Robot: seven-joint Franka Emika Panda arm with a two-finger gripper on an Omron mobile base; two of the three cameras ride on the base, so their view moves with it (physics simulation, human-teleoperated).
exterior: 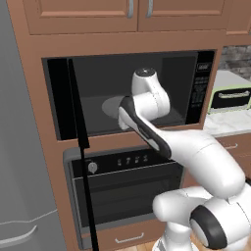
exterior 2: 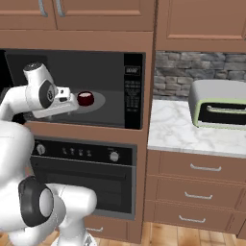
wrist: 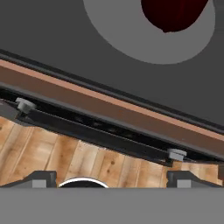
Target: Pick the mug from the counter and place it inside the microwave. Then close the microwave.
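Note:
The dark red mug [exterior 2: 86, 98] stands upright on the round grey turntable [exterior 2: 104, 102] inside the open microwave [exterior 2: 133, 91]. My gripper [exterior 2: 76, 104] hangs just in front of the mug, at the cavity's front edge, open and holding nothing. In the hand view the mug [wrist: 175, 15] is at the top, on the turntable [wrist: 127, 41], well beyond the two widely spread fingertips of the gripper [wrist: 112, 179]. The microwave's door [exterior: 73, 103] is swung out to the left and seen edge-on. The marble counter [exterior 2: 178, 129] lies to the right of the microwave.
A black wall oven [exterior 2: 81, 178] with knobs sits directly under the microwave. A pale green toaster oven [exterior 2: 218, 108] stands on the counter at right. A grey fridge [exterior: 19, 147] fills the left side. Wooden cabinets [exterior 2: 96, 12] hang above.

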